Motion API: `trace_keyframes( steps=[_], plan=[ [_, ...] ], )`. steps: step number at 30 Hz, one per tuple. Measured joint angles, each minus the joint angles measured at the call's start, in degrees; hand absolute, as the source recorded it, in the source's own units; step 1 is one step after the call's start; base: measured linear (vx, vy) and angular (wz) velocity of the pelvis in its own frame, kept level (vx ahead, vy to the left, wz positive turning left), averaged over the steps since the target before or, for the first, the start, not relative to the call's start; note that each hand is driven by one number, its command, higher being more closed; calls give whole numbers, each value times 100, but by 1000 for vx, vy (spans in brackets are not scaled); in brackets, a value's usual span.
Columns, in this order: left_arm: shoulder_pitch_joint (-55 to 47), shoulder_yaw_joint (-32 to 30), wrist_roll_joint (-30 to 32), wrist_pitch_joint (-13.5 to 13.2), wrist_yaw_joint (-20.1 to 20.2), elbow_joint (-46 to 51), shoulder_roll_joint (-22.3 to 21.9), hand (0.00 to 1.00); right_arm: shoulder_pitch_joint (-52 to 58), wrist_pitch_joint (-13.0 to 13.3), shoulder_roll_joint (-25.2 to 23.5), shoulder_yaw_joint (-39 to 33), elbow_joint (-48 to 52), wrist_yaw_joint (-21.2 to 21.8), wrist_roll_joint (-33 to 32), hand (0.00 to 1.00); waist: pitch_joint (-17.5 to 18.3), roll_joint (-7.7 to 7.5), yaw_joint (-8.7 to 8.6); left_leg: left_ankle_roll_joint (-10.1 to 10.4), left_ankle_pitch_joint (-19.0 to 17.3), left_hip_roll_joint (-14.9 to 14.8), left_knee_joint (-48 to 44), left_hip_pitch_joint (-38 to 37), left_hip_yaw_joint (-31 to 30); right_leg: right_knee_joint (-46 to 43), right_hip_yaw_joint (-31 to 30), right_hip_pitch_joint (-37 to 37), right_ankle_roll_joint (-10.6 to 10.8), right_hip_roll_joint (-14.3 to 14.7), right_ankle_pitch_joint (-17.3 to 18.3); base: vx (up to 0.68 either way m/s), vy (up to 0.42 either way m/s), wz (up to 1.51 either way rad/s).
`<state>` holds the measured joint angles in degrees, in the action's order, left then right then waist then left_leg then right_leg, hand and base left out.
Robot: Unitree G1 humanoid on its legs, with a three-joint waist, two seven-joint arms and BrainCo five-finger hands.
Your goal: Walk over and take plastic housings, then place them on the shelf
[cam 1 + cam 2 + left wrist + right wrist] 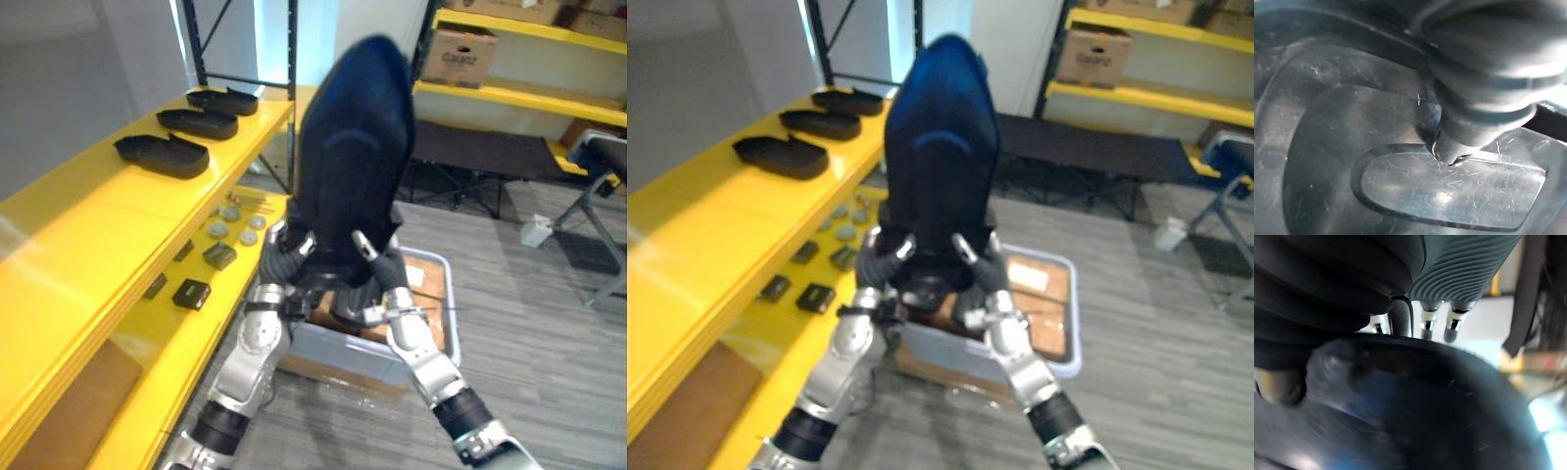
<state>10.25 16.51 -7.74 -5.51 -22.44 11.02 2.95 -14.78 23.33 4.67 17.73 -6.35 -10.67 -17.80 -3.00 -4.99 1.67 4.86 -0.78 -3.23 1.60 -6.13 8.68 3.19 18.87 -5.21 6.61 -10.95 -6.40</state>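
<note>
The left hand (281,260), with the right hand (388,270) opening beside it, is clamped on the lower rim of a large dark plastic housing (353,147), holding it upright above the grey bin (452,304), apparently to carry it clear to the yellow shelf (78,225), where three housings (162,155) lie toward the far end.

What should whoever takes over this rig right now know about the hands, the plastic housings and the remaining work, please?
Hands: the left hand is shut on the lower edge of the large dark plastic housing; the right hand is opening at its other side.
Position: the housing is held upright above the grey bin, beside the yellow shelf.
Done: three black housings lie in a row on the shelf's top level.
Left: set the held one down on the shelf near them.
</note>
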Motion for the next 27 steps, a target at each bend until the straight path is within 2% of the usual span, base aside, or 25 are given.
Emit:
trace_keyframes(
  steps=[2, 4, 6, 8, 12, 16, 19, 22, 23, 24, 27],
  plan=[
    [-151, -350, 449, -53, -213, 26, -122, 100, 1, 311, -124, -248, 382, 270, -480, 0, 14, 39, -1, 0, 0, 0, 3, -6, 1, -7, -1, 0, -3, 0, 3, 0, 0, 0],
    [-416, -824, 860, -51, -508, 19, -141, 100, -11, 611, -151, -648, 814, 347, -682, 0, 45, 97, -14, 0, 0, -1, 23, -33, 13, -22, -7, 0, -15, 1, 18, -7, 7, -2],
    [-675, -1238, 1175, -25, -762, 17, -106, 100, -10, 776, -124, -1022, 1121, 352, -841, 0, 54, 137, -23, 3, 5, -6, 99, -96, 66, -57, -18, 5, -18, 3, 65, -13, 12, -6],
    [-788, -1575, 1410, 14, -943, 18, -94, 100, 12, 778, -93, -1334, 1303, 464, -903, 0, 56, 141, -34, 3, 5, -6, 106, -98, 89, -62, -29, 20, -26, 2, 86, -13, 10, -4],
    [-916, -2076, 1562, 28, -1194, 18, -107, 100, 606, 592, -3, -1745, 1648, 1104, -1464, 0, 59, 148, -66, 9, 27, -6, 204, -147, 113, -61, -43, 24, -1, 6, 96, 0, 0, 0],
    [-1058, -2284, 1557, 28, -1366, 22, -115, 100, 1378, 278, -41, -2055, 1650, 1177, -1509, 0, 66, 190, -104, 8, 25, 0, 258, -146, 165, -55, -169, 104, 6, 15, 95, 32, 13, -9],
    [-1175, -2459, 1510, 1, -1493, 26, -126, 100, 1961, 61, -263, -2314, 1416, 947, -1454, 0, 34, 247, -228, 11, 20, -1, 282, -141, 183, -54, -181, 124, 11, 19, 91, 13, 3, -4],
    [-1456, -2536, 1204, -247, -1492, 141, -209, 100, 2485, -48, -509, -2650, 896, 642, -1284, 0, -14, 321, -256, 2, -35, -6, 282, -175, 300, -49, -287, 129, 12, 26, 91, -5, 7, -16],
    [-1587, -2540, 1067, -360, -1451, 256, -299, 100, 2606, -118, -559, -2771, 758, 638, -1365, 0, -25, 341, -260, 3, -58, -12, 276, -188, 327, -44, -322, 129, 12, 25, 92, -18, 5, -19],
    [-1760, -2525, 940, -549, -1348, 414, -433, 100, 2760, -119, -610, -2904, 581, 648, -1560, 0, -37, 360, -268, -5, -71, -15, 276, -188, 335, -38, -329, 129, 18, 20, 96, -11, 1, -8],
    [-2120, -2522, 733, -942, -1078, 833, -580, 100, 2982, -55, -739, -3077, 441, 718, -1559, 0, -77, 418, -273, -1, -80, -17, 278, -188, 337, -35, -329, 129, 35, 20, 109, 0, 0, 0]
  ],
)
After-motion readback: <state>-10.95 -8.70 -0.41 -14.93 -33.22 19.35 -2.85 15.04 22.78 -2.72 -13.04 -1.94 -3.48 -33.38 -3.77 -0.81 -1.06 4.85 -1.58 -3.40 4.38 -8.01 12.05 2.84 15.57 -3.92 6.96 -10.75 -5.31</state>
